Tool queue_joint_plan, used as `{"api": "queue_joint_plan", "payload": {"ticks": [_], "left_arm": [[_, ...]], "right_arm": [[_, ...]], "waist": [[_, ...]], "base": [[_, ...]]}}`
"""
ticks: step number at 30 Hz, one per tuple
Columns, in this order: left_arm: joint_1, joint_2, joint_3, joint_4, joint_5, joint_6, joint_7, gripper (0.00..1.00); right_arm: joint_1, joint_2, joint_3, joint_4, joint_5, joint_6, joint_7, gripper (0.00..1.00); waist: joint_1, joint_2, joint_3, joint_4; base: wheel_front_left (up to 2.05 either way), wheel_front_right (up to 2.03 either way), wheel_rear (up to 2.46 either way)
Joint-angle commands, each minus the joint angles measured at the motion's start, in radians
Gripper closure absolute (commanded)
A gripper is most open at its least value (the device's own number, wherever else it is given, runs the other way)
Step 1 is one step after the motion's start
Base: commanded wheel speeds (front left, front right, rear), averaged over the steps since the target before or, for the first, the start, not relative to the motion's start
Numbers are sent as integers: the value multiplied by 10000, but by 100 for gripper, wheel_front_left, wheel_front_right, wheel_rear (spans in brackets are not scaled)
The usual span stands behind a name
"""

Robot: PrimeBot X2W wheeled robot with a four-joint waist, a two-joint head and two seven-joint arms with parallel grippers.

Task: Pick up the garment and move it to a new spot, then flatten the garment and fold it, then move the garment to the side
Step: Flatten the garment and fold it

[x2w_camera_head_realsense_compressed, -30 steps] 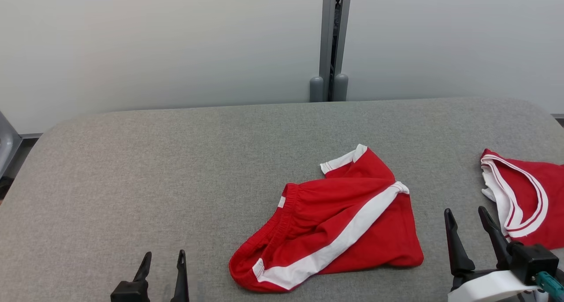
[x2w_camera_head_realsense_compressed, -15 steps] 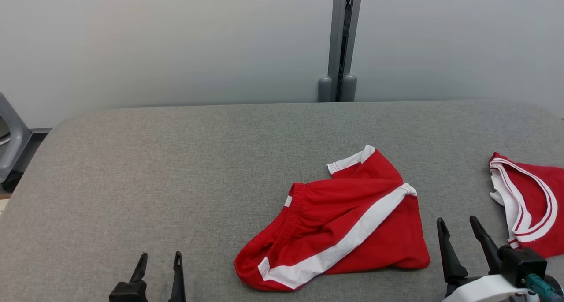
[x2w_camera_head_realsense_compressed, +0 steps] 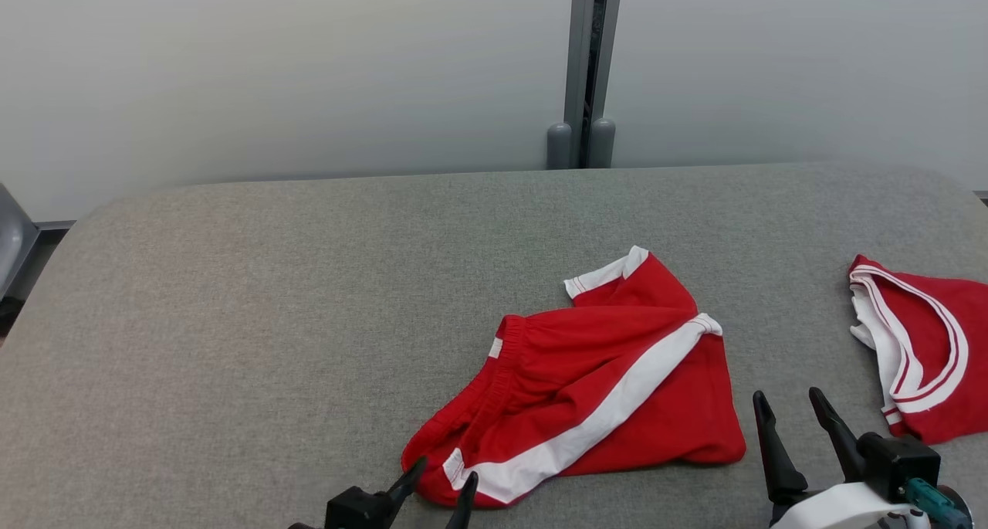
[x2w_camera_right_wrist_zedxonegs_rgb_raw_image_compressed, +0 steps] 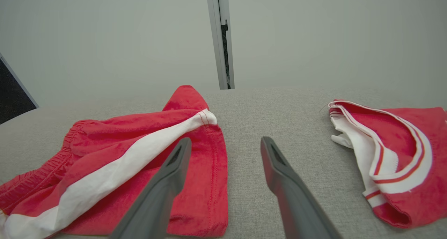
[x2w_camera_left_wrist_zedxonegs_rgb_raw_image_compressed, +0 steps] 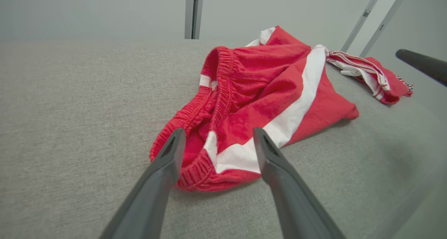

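Bare counter (x2w_camera_head_realsense_compressed: 231, 297) left and far; garments crowd the right

The left half and far strip lie bare. The red shorts (x2w_camera_head_realsense_compressed: 610, 382) block the near middle, the left pincer (x2w_camera_head_realsense_compressed: 446, 471) spread at their near-left corner. Between the shorts and a second red garment (x2w_camera_head_realsense_compressed: 926, 344) at the right edge runs a bare lane, where the right pincer (x2w_camera_head_realsense_compressed: 786, 395) stands, fingers apart.

text: none readable | second garment (x2w_camera_left_wrist_zedxonegs_rgb_raw_image_compressed: 381, 86): dark print, too small
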Motion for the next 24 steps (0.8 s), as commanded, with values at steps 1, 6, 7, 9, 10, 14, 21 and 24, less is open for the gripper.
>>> {"api": "queue_joint_plan", "payload": {"ticks": [1, 6, 7, 9, 10, 14, 21, 24], "left_arm": [[-310, 61, -239, 208, -64, -59, -11, 0], [-971, 61, -938, 1203, -202, -138, -11, 0], [-1092, 61, -1008, 1364, -226, -146, -11, 0], [-1295, 55, -1130, 1628, -307, -157, -11, 0], [-1361, 58, -1176, 1754, -341, -149, -11, 0], [-1575, 58, -1276, 2041, -500, -113, -11, 0], [-1741, 59, -1571, 2531, -784, 48, -11, 45], [-1807, 58, -1681, 2754, -870, 176, -11, 78]], "right_arm": [[-85, -47, 8, 52, -5, -1, 1, 0], [-178, -47, 37, 126, -57, -1, 1, 0], [-204, -47, 55, 136, -48, -1, 1, 0], [-232, -48, 69, 147, -47, -1, 1, 0], [-232, -48, 64, 151, -42, -1, 1, 0], [-254, -48, 74, 173, -26, -1, 1, 0], [-252, -48, 70, 210, 23, -1, 1, 0], [-257, -48, 47, 199, 25, -1, 1, 0]], "waist": [[0, 0, 32, -56], [0, 0, 115, -203], [0, 0, 129, -236], [0, 0, 151, -289], [0, 0, 161, -312], [0, 0, 182, -397], [0, 0, 209, -477], [0, 0, 229, -474]], "base": [[0, 0, 0], [0, 0, 0], [0, 0, 0], [0, 0, 0], [0, 0, 0], [0, 0, 0], [0, 0, 0], [0, 0, 0]]}}
